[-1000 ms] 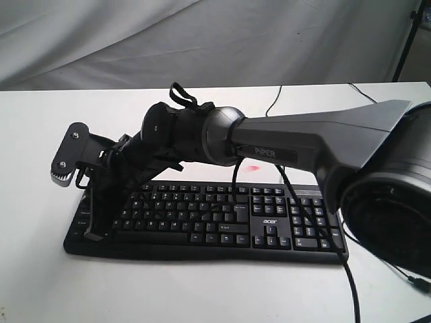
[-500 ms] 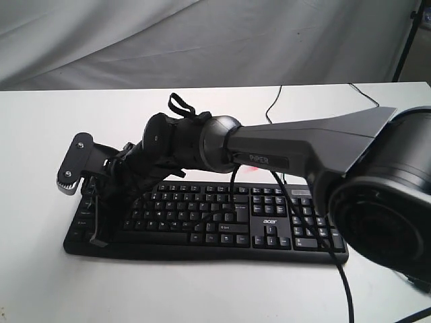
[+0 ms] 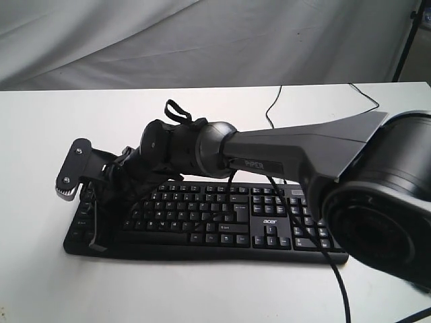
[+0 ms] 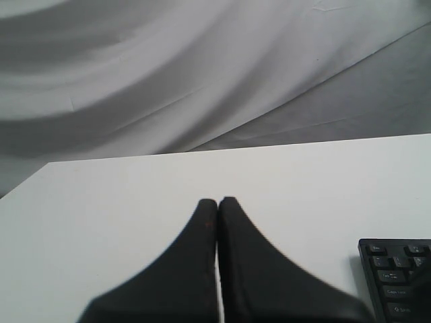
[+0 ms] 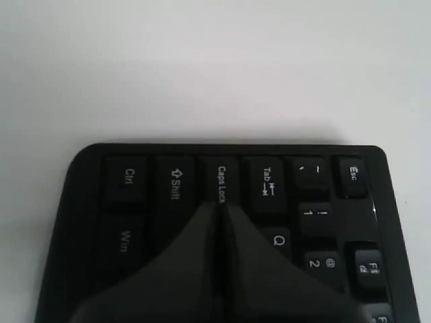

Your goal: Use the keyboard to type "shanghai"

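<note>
Showing the keyboard (image 3: pixel 222 219) lying flat on the white counter (image 3: pixel 202 289), number pad toward the right of the exterior view, thin black cable (image 3: pixel 273 101) trailing off toward the grey cloth (image 3: pixel 202 40) at the back. Reaching across from the right with the right arm, setting the right pincer (image 3: pixel 96 243) over the keyboard's left end. Pressing its fingers fully together, gripping nothing, tips pointing at the Caps Lock key (image 5: pixel 221 183); touching it or sitting just above, impossible to tell. Holding the left pincer (image 4: pixel 217 202) over bare counter, apart from a corner of the keyboard, fingers likewise closed tight with nothing between them.
</note>
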Controlling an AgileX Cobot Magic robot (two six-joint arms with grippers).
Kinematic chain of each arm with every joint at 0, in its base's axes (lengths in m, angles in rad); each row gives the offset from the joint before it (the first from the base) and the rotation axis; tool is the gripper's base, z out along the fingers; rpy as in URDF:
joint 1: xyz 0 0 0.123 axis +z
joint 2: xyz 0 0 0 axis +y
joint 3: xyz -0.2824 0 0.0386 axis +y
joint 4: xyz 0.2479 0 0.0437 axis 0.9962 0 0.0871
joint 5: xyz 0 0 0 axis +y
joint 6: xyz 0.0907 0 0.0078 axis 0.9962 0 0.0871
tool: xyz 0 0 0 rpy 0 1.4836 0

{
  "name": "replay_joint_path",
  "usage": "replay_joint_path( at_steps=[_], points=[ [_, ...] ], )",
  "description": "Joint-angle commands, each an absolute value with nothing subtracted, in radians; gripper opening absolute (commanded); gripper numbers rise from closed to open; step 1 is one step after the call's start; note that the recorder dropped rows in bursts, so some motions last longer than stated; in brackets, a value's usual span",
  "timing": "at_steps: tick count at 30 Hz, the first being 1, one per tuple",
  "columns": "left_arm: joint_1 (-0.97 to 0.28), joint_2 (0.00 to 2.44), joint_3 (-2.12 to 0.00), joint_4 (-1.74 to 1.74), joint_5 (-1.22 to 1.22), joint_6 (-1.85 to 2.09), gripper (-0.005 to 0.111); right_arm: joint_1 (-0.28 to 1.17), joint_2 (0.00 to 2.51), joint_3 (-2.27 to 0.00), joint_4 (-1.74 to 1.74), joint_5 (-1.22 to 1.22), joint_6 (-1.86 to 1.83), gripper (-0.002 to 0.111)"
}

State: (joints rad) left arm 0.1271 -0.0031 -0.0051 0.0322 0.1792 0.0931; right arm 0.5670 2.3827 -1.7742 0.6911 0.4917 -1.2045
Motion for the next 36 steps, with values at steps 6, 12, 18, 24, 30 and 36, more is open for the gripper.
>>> replay_joint_path(
  at_steps=[6,12,18,24,30,36],
  points=[
    [0.123,0.0,0.0,0.032,0.174,0.09,0.001,0.567,2.38,-1.781,0.66,0.485,-1.205,0.0],
    [0.123,0.0,0.0,0.032,0.174,0.09,0.001,0.567,2.38,-1.781,0.642,0.485,-1.203,0.0],
    [0.123,0.0,0.0,0.032,0.174,0.09,0.001,0.567,2.396,-1.781,0.637,0.482,-1.19,0.0],
    [0.123,0.0,0.0,0.032,0.174,0.09,0.001,0.567,2.38,-1.781,0.63,0.493,-1.188,0.0],
    [0.123,0.0,0.0,0.032,0.174,0.09,0.001,0.567,2.316,-1.781,0.601,0.535,-1.152,0.0],
    [0.123,0.0,0.0,0.032,0.174,0.09,0.001,0.567,2.309,-1.781,0.581,0.542,-1.135,0.0]
  ],
)
